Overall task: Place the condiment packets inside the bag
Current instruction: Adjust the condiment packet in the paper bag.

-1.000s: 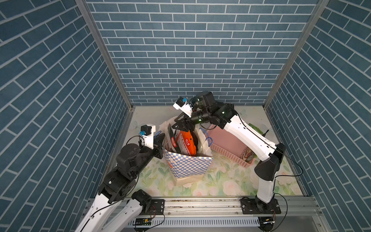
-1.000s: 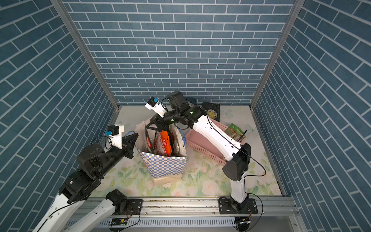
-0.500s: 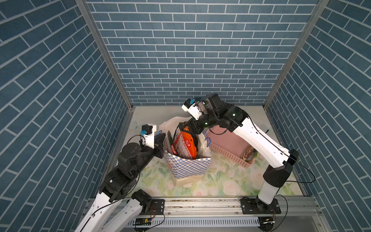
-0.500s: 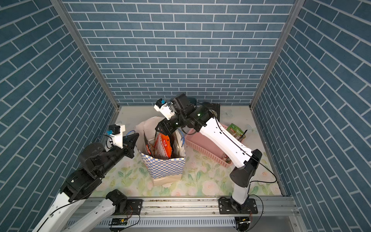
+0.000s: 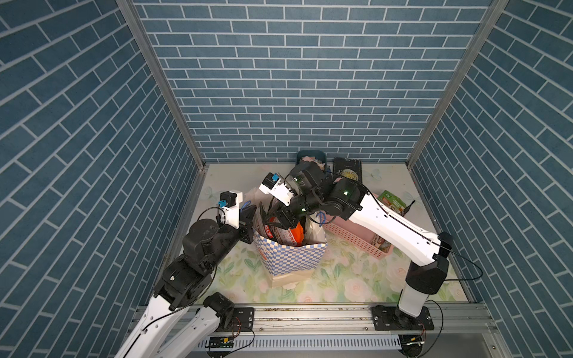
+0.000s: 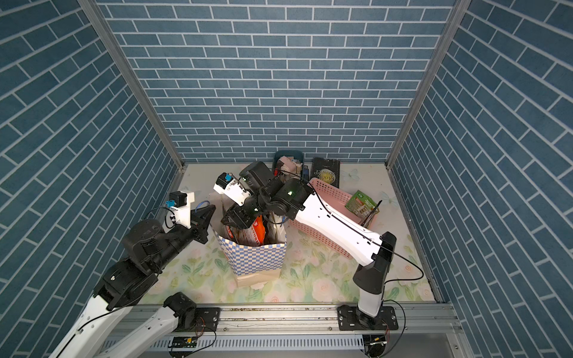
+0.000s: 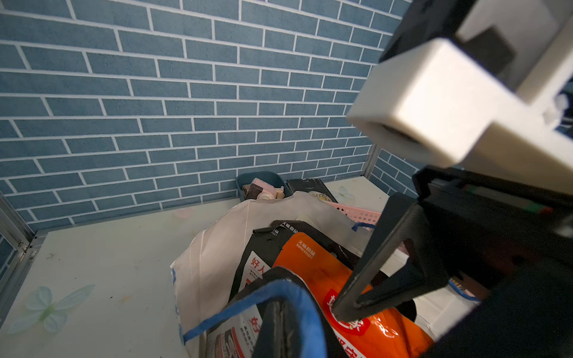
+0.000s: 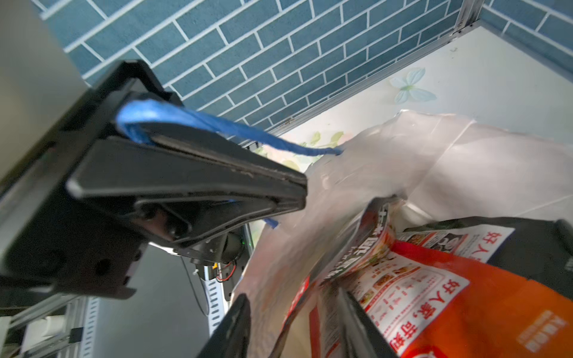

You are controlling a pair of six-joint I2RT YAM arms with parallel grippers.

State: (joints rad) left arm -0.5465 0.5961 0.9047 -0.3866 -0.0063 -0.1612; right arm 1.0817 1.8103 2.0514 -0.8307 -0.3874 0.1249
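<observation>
The checkered bag (image 5: 291, 258) (image 6: 257, 258) stands mid-table. My left gripper (image 5: 248, 217) (image 6: 208, 212) (image 7: 280, 307) is shut on the bag's blue cord handle (image 8: 217, 124) at the left rim. Inside stand an orange condiment packet (image 5: 296, 234) (image 7: 313, 272) (image 8: 465, 310) and black ones (image 7: 263, 245). My right gripper (image 5: 273, 218) (image 6: 230, 218) (image 8: 293, 294) is down in the bag's mouth, open, with the edge of a black packet between its fingers. A green packet (image 5: 392, 201) (image 6: 361, 204) lies in the pink basket.
The pink perforated basket (image 5: 353, 240) (image 6: 328, 189) sits right of the bag, under my right arm. A dark blue tub (image 5: 310, 154) (image 6: 288, 153) and a flat black pack with gold lettering (image 5: 347, 170) (image 6: 325, 173) stand by the back wall.
My right gripper rose toward the right, then came back down and left into the bag's mouth, its jaws narrower than before. The left gripper kept its hold on the handle.
</observation>
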